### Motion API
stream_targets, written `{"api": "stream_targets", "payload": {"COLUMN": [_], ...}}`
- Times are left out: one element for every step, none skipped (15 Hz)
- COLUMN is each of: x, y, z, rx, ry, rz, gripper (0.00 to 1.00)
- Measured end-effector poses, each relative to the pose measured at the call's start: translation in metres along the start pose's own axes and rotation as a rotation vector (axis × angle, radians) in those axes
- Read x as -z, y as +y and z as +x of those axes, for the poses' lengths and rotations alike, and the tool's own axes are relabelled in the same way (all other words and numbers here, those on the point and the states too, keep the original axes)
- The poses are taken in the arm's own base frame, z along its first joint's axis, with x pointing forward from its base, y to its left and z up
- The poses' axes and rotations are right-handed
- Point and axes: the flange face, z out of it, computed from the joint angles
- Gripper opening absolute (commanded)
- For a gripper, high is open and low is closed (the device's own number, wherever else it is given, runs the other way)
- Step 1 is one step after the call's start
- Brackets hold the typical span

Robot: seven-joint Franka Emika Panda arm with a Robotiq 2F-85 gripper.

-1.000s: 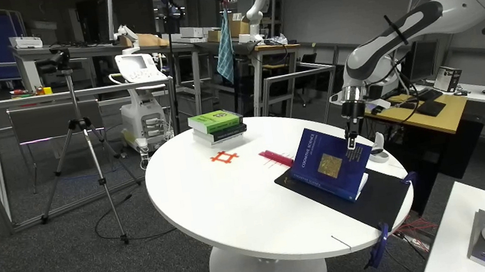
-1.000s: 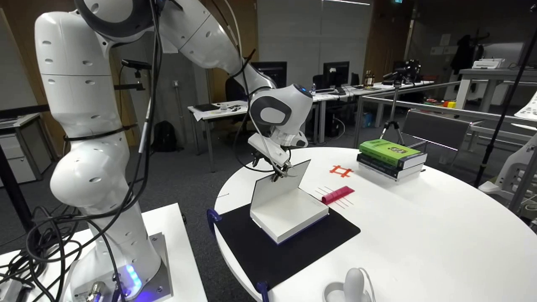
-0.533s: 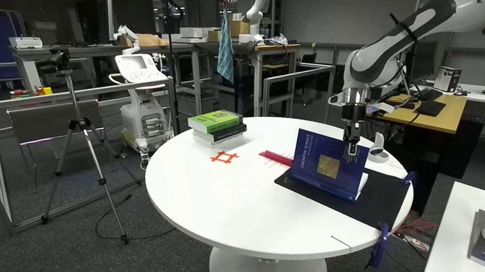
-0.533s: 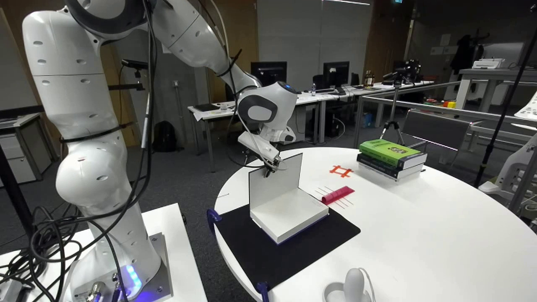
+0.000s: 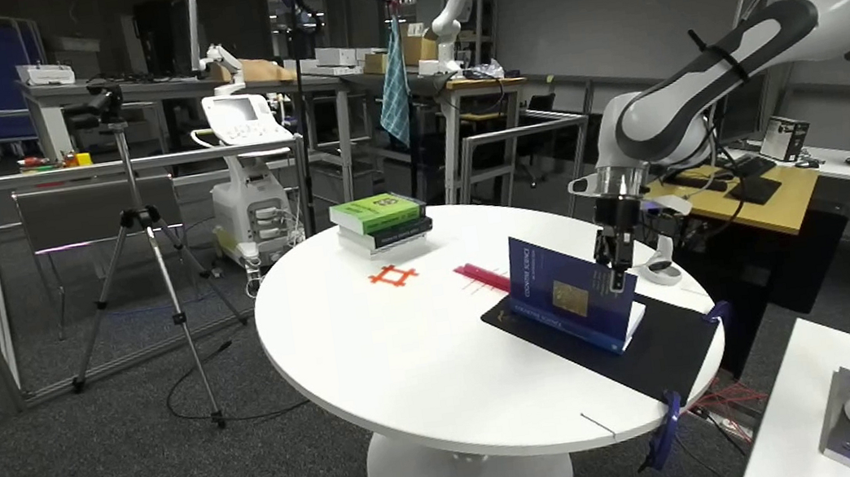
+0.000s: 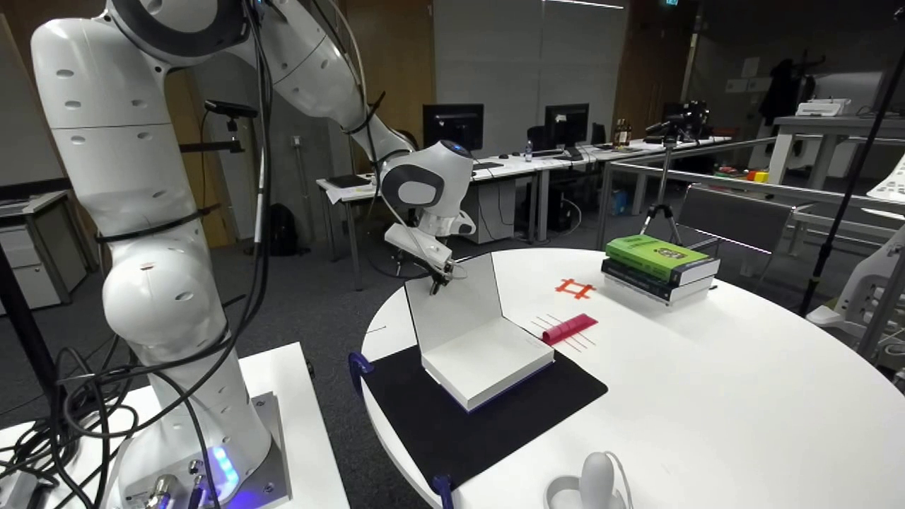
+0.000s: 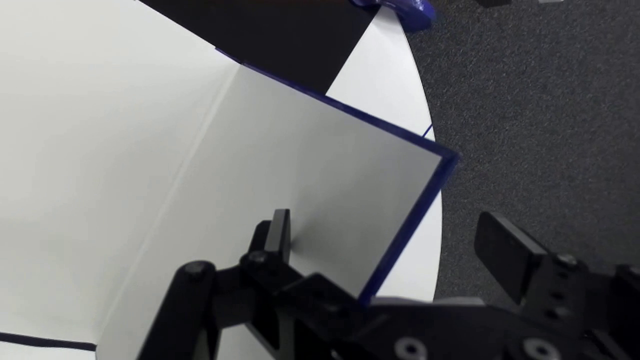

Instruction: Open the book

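Observation:
The book lies on the black mat with its front cover raised. Its navy cover (image 5: 555, 287) with a tan square faces out in an exterior view. In an exterior view its white pages (image 6: 488, 360) lie flat, and the raised cover tilts back slightly past upright. My gripper (image 5: 618, 279) is at the cover's free edge, and it also shows in an exterior view (image 6: 437, 285). In the wrist view the gripper (image 7: 385, 227) is open, its fingers wide apart with the cover's edge between them. One finger (image 7: 280, 232) is at the inner face; whether it touches is unclear.
The black mat (image 6: 495, 431) is clamped at the table's edge by purple clamps (image 6: 359, 366). A red strip (image 6: 569, 328) lies beside the book. A green-topped stack of books (image 6: 661, 265) stands farther off. A white controller (image 6: 597, 481) lies near the mat.
The cover has swung up and over, from leaning above the pages to slightly past upright. My gripper has moved with it, away from the pages and a little lower.

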Motion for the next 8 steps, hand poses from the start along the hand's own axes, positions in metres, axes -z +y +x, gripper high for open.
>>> {"api": "stream_targets", "payload": {"x": [-0.003, -0.006, -0.009, -0.012, -0.015, -0.017, -0.019, -0.023], "y": [-0.004, -0.007, -0.01, -0.012, -0.014, -0.015, -0.015, -0.016], "z": [0.002, 0.003, 0.005, 0.007, 0.008, 0.01, 0.012, 0.014], "rx": [0.008, 0.015, 0.02, 0.025, 0.027, 0.029, 0.03, 0.032], "ry": [-0.003, -0.006, -0.009, -0.01, -0.01, -0.008, -0.005, -0.001], "rz": [-0.002, -0.003, -0.005, -0.008, -0.011, -0.017, -0.025, -0.034], "gripper": [1.0, 1.0, 1.0, 1.0, 1.0, 1.0, 1.0, 1.0]}}
